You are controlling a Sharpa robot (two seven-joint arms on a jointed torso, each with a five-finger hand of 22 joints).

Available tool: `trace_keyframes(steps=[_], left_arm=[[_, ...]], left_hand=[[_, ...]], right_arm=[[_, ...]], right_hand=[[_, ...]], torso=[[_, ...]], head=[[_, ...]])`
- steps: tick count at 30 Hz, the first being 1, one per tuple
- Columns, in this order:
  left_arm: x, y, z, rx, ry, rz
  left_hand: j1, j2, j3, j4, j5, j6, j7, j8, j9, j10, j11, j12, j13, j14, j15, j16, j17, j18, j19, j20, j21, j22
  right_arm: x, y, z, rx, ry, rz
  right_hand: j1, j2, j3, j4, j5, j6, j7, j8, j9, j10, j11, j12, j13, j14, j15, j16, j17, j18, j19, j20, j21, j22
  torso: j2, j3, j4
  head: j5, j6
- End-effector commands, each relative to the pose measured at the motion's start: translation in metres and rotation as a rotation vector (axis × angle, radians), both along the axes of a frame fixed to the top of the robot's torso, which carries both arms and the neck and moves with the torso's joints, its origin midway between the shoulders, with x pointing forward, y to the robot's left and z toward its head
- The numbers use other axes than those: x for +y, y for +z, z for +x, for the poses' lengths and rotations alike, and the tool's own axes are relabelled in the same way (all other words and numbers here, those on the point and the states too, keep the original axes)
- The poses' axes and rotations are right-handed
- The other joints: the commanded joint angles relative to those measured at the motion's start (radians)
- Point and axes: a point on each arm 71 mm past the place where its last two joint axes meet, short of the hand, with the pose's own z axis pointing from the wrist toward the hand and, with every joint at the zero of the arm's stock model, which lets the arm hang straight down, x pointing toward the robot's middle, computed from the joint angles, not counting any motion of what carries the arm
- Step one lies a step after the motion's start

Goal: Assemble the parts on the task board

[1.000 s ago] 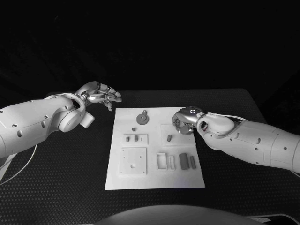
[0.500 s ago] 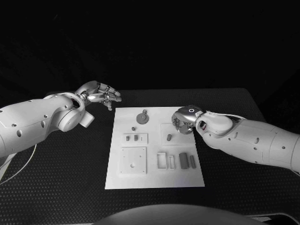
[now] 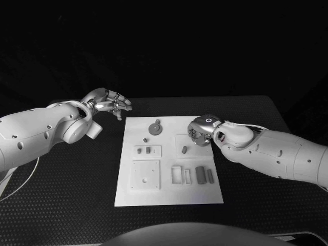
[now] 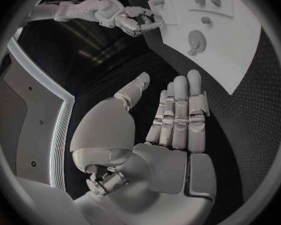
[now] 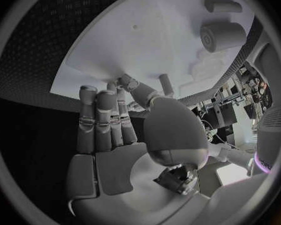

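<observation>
The right hand's fingers [image 5: 103, 117] are curled toward the thumb and pressed side by side, tips touching the far right part of the flat white plastic task board [image 3: 170, 192], with the thumb reaching toward the fingertips, away from a small grey peg-shaped part [image 5: 166, 84] just beside it. Thumb and finger are not pinching that peg. The silver many-fingered right hand [image 3: 202, 131] is hanging over the board's upper right recess. To do this step well, I judge the thumb should be closing squarely on the peg's sides and lifting it upright, without dragging it across the board.

The left hand's fingers [image 4: 181, 110] are standing straight and close together, thumb apart, holding nothing. The silver left hand [image 3: 108, 104] is hovering over the black textured table [image 3: 68, 184], just beyond the board's far left corner.

Counted in the head view: one round grey gear-like part [image 3: 157, 128] at the board's far end, one tiny grey piece [image 3: 146, 140] below it, two small grey pegs [image 3: 144, 150] in a square recess, one grey peg [image 3: 184, 149] near the right hand, one large square plate recess [image 3: 146, 175], and two grey cylinders and two hollow white rectangular frames. Two hands, one board.
</observation>
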Motion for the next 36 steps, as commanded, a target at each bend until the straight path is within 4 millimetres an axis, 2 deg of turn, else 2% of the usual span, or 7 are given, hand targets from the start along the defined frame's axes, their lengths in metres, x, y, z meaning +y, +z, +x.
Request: trace_keyframes(steps=[1,6,11,19,36], left_arm=[[-0.0013,0.0007,0.0003,-0.007,-0.016,-0.002],[-0.0008,0.0007,0.0004,-0.007,-0.016,-0.002],[-0.0006,0.0006,0.0009,-0.007,-0.015,-0.001],[0.0018,0.0006,0.0017,-0.011,-0.008,0.001],[0.0037,0.0003,0.0025,-0.01,-0.004,0.002]], left_hand=[[0.004,0.008,-0.006,0.002,-0.001,0.0,0.007,0.004,-0.001,-0.005,0.0,0.0,0.001,0.004,-0.002,-0.004,0.002,0.043,0.007,-0.002,-0.004,-0.001],[0.004,0.008,-0.006,0.002,-0.001,0.0,0.007,0.005,-0.001,-0.005,0.0,0.0,0.001,0.005,-0.002,-0.004,0.002,0.043,0.007,-0.003,-0.004,-0.001],[0.004,0.008,-0.006,0.002,-0.001,-0.001,0.007,0.005,-0.002,-0.005,0.0,0.0,0.001,0.005,-0.002,-0.004,0.003,0.043,0.008,-0.003,-0.004,-0.001],[0.003,0.008,-0.007,0.003,-0.001,-0.001,0.007,0.006,-0.002,-0.005,0.0,0.0,0.002,0.006,-0.002,-0.004,0.004,0.043,0.009,-0.003,-0.004,0.0],[0.004,0.007,-0.007,0.002,-0.001,-0.002,0.007,0.008,-0.002,-0.005,-0.001,0.0,0.002,0.007,-0.003,-0.005,0.005,0.043,0.01,-0.003,-0.004,0.0]], right_arm=[[-0.0091,-0.0237,-0.0101,0.103,-0.017,-0.091],[-0.0086,-0.0226,-0.0105,0.096,-0.015,-0.079],[-0.0074,-0.0215,-0.0112,0.09,-0.013,-0.066],[-0.0108,-0.019,-0.0116,0.074,-0.026,-0.041],[-0.0125,-0.0161,-0.0116,0.06,-0.031,-0.022]], right_hand=[[-0.001,0.008,0.001,-0.001,-0.002,0.008,0.002,0.007,0.003,0.064,-0.002,0.004,0.044,-0.001,-0.012,0.006,0.001,0.064,0.012,-0.003,0.007,0.002],[-0.002,0.009,0.001,-0.001,-0.002,0.011,0.0,0.009,0.005,0.068,-0.004,0.005,0.048,-0.001,-0.014,0.011,0.003,0.064,0.014,-0.005,0.01,0.005],[-0.001,0.012,0.003,-0.001,-0.002,0.012,0.0,0.009,0.006,0.069,-0.004,0.004,0.05,-0.001,-0.014,0.013,0.004,0.064,0.014,-0.005,0.01,0.006],[-0.004,0.011,0.002,-0.001,-0.002,0.017,-0.002,0.013,0.011,0.076,-0.007,0.006,0.056,0.001,-0.017,0.024,0.008,0.064,0.019,-0.007,0.016,0.012],[-0.005,0.009,0.003,-0.001,-0.002,0.022,-0.005,0.017,0.019,0.085,-0.011,0.005,0.066,0.002,-0.021,0.04,0.013,0.064,0.025,-0.011,0.025,0.021]], torso=[[0.0,-0.0002,0.0004],[0.0,-0.001,0.001],[0.0,0.0003,0.0009],[0.0,-0.0012,0.0007],[0.0,-0.0003,0.0006]], head=[[-0.001,0.001],[-0.002,0.002],[-0.001,0.001],[-0.001,0.003],[0.0,0.003]])
